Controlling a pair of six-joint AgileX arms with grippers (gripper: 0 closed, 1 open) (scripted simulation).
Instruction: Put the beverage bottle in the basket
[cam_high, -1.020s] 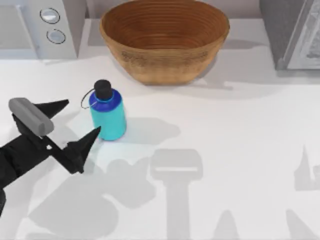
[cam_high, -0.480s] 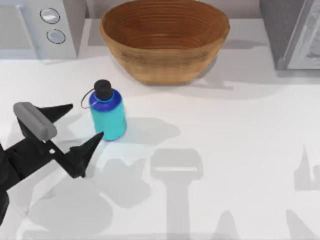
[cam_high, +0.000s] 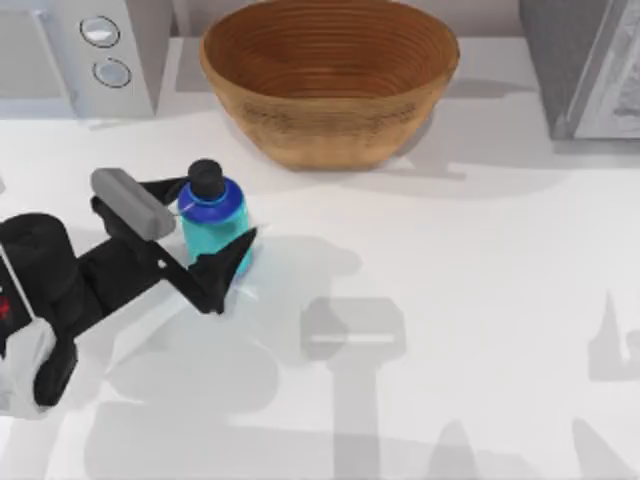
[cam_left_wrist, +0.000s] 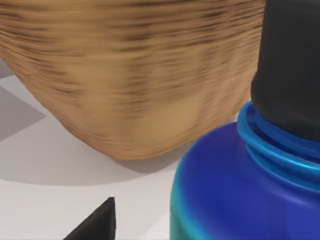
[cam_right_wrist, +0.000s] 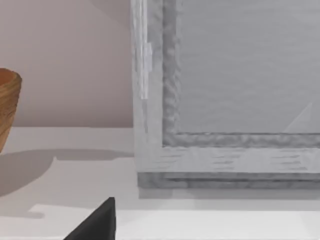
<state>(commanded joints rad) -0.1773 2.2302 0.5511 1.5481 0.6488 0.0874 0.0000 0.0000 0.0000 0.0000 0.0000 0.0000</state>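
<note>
The bottle stands upright on the white bench, left of centre and just in front of the basket (black cap up). The left tool straddles it, fingers apart on either side, not visibly clamped. The left wrist view shows the bottle close, with the basket behind.

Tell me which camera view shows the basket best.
The top view: the whole basket shows there, rim and ribbed inside, behind the beverage bottle. The left wrist view gives only its outer wall; the right wrist view catches just an edge.
</note>
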